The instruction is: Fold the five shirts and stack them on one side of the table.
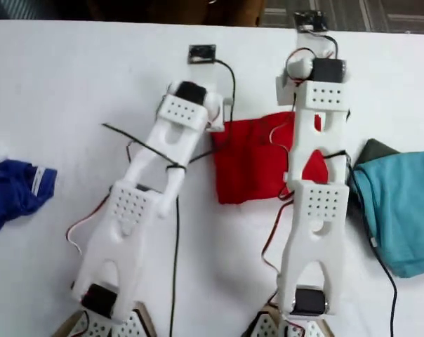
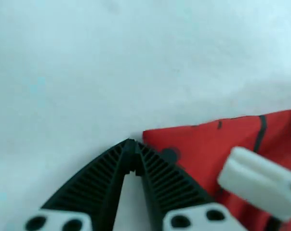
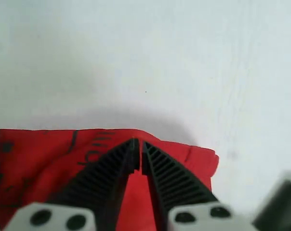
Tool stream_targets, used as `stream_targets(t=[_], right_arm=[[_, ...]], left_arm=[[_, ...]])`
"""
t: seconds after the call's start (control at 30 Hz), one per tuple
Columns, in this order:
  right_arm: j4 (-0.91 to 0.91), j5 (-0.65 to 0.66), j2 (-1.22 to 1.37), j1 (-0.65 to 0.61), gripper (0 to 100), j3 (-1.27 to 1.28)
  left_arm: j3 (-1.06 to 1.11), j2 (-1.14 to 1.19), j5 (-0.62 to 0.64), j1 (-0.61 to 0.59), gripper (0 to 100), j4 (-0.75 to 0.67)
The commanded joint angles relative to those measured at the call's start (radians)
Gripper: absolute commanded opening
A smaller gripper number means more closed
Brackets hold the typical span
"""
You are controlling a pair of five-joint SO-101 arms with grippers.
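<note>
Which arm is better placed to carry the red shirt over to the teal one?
Probably right: the right tool is over the red shirt, its arm nearest the teal shirt. The left tool sits at the shirt's corner.

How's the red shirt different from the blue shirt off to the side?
The red shirt lies flat, folded into a rough rectangle; the blue shirt is bunched up in a heap. The red shirt sits mid-table, partly under the right arm; the blue shirt lies far off to one side, cut by the picture's edge. Both rest on the white table.
</note>
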Motion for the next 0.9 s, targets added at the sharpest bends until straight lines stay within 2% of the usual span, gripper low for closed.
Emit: stream_targets(t=[0.0,0.17,0.87], right_arm=[[-0.027,-0.003,0.031,-0.005,1.8,-0.008],[0.01,-0.003,0.097,0.021,1.8,-0.011],[0.028,-0.009,0.105,0.145,1.7,0.017]], left_arm=[[-0.039,0.023,0.021,0.029,3,-0.083],[-0.039,0.072,0.02,0.025,3,-0.172],[-0.041,0.075,0.023,-0.037,3,-0.144]])
